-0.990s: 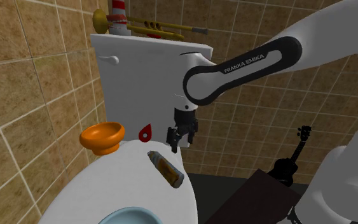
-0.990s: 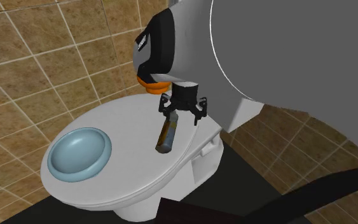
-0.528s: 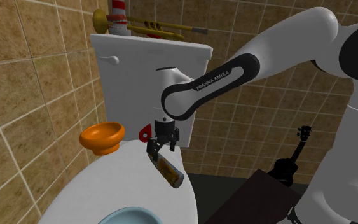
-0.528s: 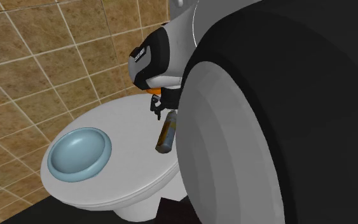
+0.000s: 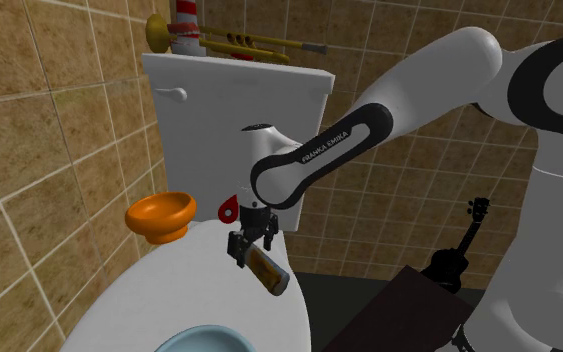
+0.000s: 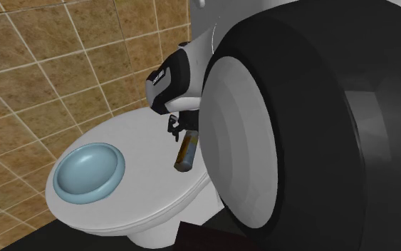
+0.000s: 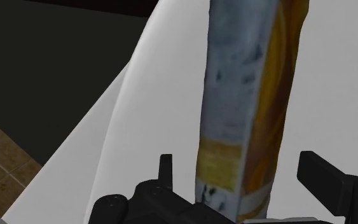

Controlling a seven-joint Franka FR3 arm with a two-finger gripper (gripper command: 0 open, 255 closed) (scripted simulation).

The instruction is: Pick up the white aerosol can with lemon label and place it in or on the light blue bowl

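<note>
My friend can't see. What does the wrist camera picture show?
A spray can with a white and yellow label lies on the white toilet lid, untouched between the open black fingers of the hand. Dark floor lies beside the toilet.

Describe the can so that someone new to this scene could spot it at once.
On the white toilet lid, a blue bowl sits at the front and an orange bowl near the tank. The can lies on its side at the tank end, between the open gripper's fingers. It is the only long cylinder, greyish white with a yellow-orange label.
</note>
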